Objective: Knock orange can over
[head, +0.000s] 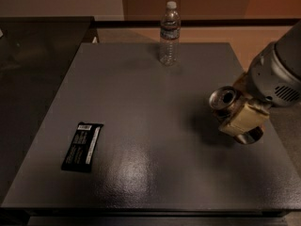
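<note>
grey surface [141,107]: matte top, bottle and packet sit on it
orange can [225,98]: right side, tipped over at an angle, silver top facing left
gripper [238,115]: right edge, tan fingers clamped on the orange can
water bottle [169,33]: upright, far edge
black packet [83,146]: flat, front left

Table [141,93]: grey, matt, fine-grained, dull sheen near front. Bottle [169,34]: clear plastic. Packet [83,146]: black, slightly glossy. Orange can [225,99]: shiny metal top. Gripper [241,120], at table's right side against can: tan, matt; arm housing [277,74] smooth grey.
</note>
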